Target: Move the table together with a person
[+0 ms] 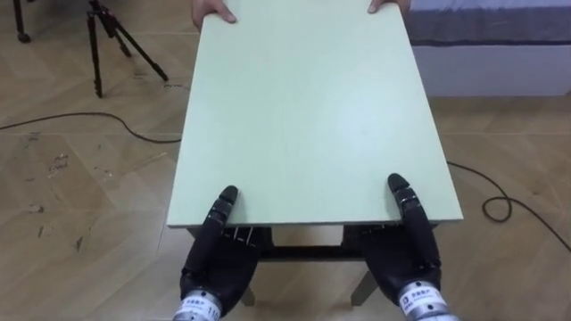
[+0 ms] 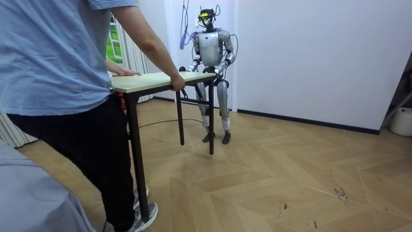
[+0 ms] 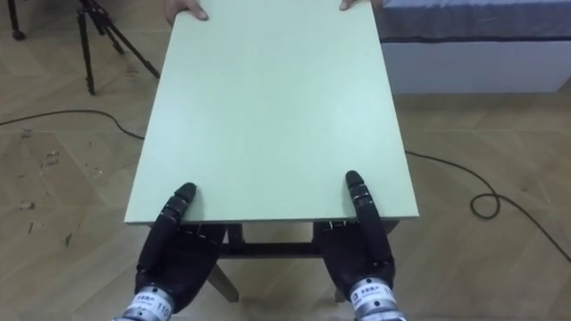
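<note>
At the near edge of the pale green table [image 1: 303, 107], the robot's left hand [image 1: 219, 254] sits at the left corner and its right hand [image 1: 401, 254] at the right corner. Each dark palm sits just below the edge, and each thumb lies straight on top of the surface, pointing away from the robot. How the fingers stand beneath the board I cannot tell, since the top hides them. Between the two hands, a dark crossbar and the tops of two legs show under the near edge. The table stretches away over a wooden parquet floor [image 1: 80, 223]. A dark cable [image 1: 80, 120] runs across the floor on the left. At the far edge, a person's hands [image 1: 214, 11] rest on the two far corners, fingers over the top. A black tripod [image 1: 107, 36] stands far left and a grey bed [image 1: 500, 27] far right. In the room view the person [image 2: 58, 71], in a blue shirt, holds one end of the table while the robot stands at the other, before a white wall
</note>
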